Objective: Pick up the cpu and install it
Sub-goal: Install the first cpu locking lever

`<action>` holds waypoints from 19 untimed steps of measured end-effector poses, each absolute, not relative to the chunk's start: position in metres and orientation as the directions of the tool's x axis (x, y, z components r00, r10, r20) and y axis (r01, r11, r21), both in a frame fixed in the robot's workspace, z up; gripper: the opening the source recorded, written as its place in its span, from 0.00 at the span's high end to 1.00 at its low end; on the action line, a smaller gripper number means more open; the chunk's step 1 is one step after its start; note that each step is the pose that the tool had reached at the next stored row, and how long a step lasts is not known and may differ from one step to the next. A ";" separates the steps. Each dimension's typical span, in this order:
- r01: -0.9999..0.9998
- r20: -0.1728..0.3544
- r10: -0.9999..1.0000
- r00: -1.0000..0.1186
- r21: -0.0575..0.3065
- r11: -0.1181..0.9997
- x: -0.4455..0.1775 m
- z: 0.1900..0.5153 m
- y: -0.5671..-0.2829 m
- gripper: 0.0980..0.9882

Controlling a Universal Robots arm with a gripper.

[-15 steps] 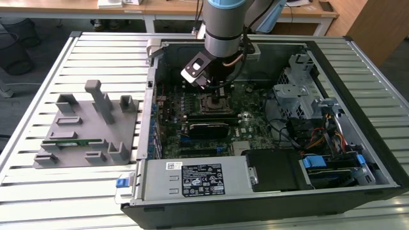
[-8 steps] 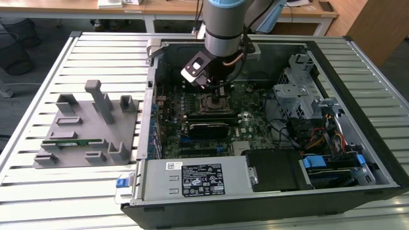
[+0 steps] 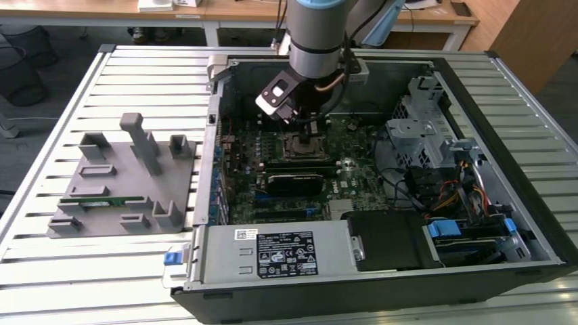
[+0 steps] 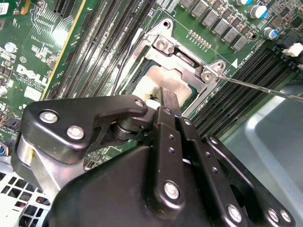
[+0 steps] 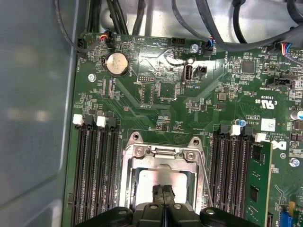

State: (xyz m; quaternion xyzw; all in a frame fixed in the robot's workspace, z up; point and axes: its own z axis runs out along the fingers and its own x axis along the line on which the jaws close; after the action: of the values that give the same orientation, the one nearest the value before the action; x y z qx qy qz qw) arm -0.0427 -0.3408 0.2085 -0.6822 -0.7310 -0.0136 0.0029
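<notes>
The black two-fingered gripper (image 5: 163,177) is seen in the first wrist view with its fingers pressed together, only a hairline left between them, so that it is closed on nothing. Its tips are held just above the cpu (image 5: 146,182), a small flat square chip with a silvery metal top, which lies flat inside the silver metal socket frame (image 5: 163,151). The frame is flanked on two sides by rows of black memory slots (image 5: 97,175), and a green memory stick (image 5: 258,184) is seated just beside one row. In the second wrist view a thin steel lever (image 4: 265,87) is shown slanting away from the frame's corner. All of this is carried on the green motherboard (image 3: 357,179) inside the open black computer case (image 3: 380,298), which in the exterior view is laid on a slatted metal table (image 3: 81,271). A grey moulded parts tray (image 3: 68,223) is placed beside the case, at the exterior view's left.
</notes>
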 end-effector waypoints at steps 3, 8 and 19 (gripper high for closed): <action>0.997 0.023 0.997 -0.069 0.016 0.069 -0.043 0.210 -0.341 0.99; 0.998 0.023 0.997 -0.069 0.016 0.069 -0.043 0.211 -0.341 0.99; 0.997 0.023 0.997 -0.069 0.016 0.069 -0.043 0.213 -0.341 0.99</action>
State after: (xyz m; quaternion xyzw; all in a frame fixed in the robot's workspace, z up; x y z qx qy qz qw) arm -0.0427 -0.3407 0.2134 -0.6822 -0.7310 -0.0136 0.0029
